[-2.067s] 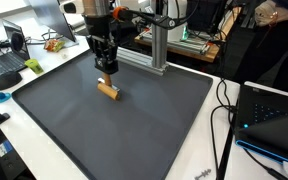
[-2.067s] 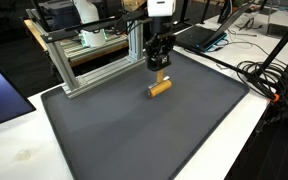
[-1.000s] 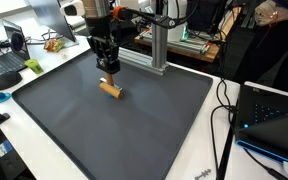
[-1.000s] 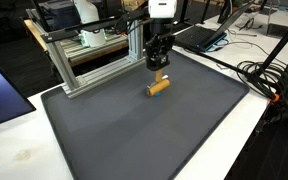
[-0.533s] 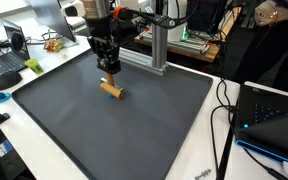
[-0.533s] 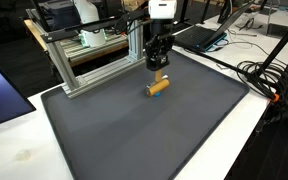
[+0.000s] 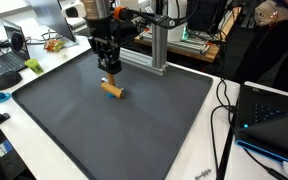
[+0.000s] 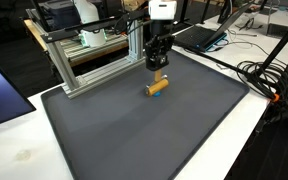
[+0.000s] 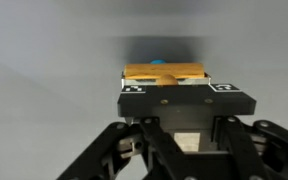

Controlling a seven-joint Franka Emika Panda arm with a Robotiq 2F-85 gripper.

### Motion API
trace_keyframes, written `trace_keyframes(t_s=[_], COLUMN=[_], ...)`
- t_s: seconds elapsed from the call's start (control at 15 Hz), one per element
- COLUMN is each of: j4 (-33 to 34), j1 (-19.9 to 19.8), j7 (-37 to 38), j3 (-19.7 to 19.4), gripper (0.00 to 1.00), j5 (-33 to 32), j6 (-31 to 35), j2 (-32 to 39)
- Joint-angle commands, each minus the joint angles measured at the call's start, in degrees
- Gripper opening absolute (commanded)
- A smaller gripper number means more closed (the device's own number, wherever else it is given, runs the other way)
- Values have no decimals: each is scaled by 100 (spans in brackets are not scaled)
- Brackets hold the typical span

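- Your gripper (image 7: pixel 108 72) hung low over the back part of the grey mat (image 7: pixel 114 135).
- Its fingers were squeezed in tight on the upright handle of the wooden roller (image 7: pixel 112 89), which sat well below their tips, close to the mat.
- The metal frame (image 7: pixel 156 50) stood to the right.

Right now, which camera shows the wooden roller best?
An exterior view: the wooden roller shows at full length under the hand. In both exterior views it is small; the wrist view shows only one face, partly hidden by the hand.
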Motion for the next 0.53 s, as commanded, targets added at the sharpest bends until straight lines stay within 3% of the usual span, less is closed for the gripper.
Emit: trace_keyframes(t_s=[0.0, 0.47], j4=[110, 205], j1=[-17, 6], j7=[-218, -123], j3=[43, -10], gripper=[22, 22], j5=[226, 150], j6=[-275, -54], j2=[243, 328])
